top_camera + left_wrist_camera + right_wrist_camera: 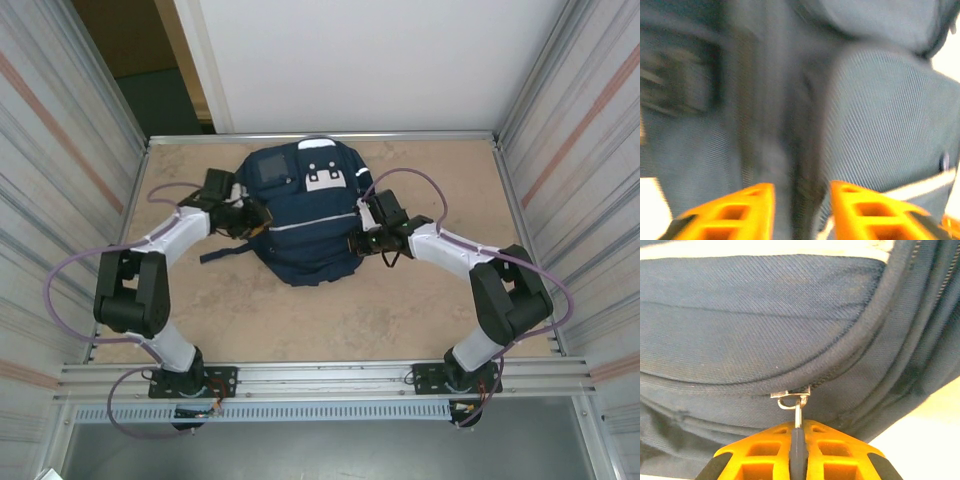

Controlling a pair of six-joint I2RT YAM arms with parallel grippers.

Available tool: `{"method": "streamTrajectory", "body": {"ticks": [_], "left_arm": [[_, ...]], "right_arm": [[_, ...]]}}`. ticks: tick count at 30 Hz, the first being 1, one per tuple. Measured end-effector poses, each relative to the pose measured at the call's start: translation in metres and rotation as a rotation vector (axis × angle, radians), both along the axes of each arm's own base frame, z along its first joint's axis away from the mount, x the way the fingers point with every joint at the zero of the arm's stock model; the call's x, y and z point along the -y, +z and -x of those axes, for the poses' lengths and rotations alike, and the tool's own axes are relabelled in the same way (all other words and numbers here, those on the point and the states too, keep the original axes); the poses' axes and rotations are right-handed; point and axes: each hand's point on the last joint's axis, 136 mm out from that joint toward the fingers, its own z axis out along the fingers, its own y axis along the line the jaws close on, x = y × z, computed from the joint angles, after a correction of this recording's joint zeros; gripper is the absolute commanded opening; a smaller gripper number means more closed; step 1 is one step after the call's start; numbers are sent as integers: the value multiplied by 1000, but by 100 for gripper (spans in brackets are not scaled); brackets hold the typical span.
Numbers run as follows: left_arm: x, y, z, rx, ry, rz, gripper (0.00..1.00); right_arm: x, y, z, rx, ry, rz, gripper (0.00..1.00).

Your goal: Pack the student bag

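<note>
Jaws of the right gripper (798, 429) pinch the zipper pull (798, 407) at 3 o'clock on the soft, likely floppy student bag (300, 225); left gripper (802, 200) jaws spread at 9 o'clock.

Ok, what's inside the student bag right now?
Nothing inside can be seen: the student bag lies on the table with its navy outer fabric covering the interior. The right gripper is shut on a zipper pull at its side.
</note>
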Motion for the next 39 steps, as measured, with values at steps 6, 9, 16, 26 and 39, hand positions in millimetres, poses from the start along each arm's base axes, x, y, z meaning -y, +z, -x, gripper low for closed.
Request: {"method": "streamTrajectory", "body": {"ticks": [6,9,16,26,39], "left_arm": [[-1,10,24,2,76,-102,74],[49,26,64,48,16,-113,92],[75,16,80,21,153,-169,93],[52,-19,72,-69,388,-263,2],[39,-5,50,11,96,-139,0]], "right_arm": [[-32,3,23,-1,99,-15,0],[-54,7,38,2,170,-44,0],[-89,18,58,31,259,-116,0],[-106,15,75,50,290,-143,0],[-41,13,22,200,324,34,8]]}}
